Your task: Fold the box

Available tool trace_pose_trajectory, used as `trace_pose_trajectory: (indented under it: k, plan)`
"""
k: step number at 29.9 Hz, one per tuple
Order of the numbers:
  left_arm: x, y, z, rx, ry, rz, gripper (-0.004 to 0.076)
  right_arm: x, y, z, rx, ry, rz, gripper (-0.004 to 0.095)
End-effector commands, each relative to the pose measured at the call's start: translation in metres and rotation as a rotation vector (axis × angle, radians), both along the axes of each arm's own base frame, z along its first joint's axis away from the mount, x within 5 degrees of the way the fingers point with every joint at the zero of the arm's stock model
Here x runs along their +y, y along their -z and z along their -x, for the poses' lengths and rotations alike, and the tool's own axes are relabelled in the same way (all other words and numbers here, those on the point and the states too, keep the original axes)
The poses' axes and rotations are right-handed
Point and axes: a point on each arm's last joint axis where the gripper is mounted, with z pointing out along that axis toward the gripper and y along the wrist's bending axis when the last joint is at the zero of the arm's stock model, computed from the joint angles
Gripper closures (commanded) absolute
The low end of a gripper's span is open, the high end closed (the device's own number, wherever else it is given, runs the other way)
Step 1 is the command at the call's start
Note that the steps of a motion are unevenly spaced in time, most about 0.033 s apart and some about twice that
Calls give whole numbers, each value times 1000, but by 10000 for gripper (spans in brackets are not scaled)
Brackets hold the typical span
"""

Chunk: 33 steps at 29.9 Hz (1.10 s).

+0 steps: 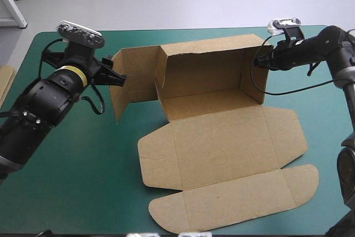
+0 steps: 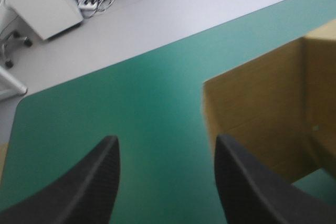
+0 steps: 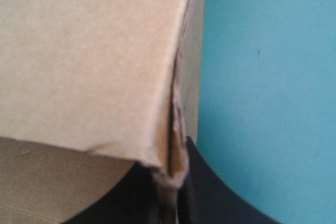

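Note:
The brown box [image 1: 222,148] lies mid-table with its back wall and both end walls raised. Its lid and front flaps lie flat toward the near edge. My left gripper [image 1: 117,79] is open beside the outer left flap, which stands upright. In the left wrist view, the left gripper [image 2: 165,145] has only teal-green cover between its fingers, and the flap [image 2: 262,119] stands just past one finger. My right gripper [image 1: 259,59] is at the box's right end wall. Seen from the right wrist, the right gripper [image 3: 170,182] is shut on the top corner of that wall [image 3: 89,61].
An edge of more brown board [image 1: 5,81] shows at the table's left edge. Bare teal-green cover [image 1: 83,181] spreads left of the box and toward the near left corner. The table's far edge runs close behind the box.

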Motion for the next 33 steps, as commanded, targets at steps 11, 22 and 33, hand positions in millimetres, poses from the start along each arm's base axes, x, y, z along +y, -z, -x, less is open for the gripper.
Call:
trace_pose_trajectory:
  k: [11,22,33]
  plan:
    - [102,-1,-5,146,-316,58,336,-8,-72,25,-25,76,92,922]
    - [104,1,-5,178,-281,81,336,8,-7,-21,156,48,79,922]
    - [101,1,-7,175,-249,101,336,10,22,-45,155,65,73,894]
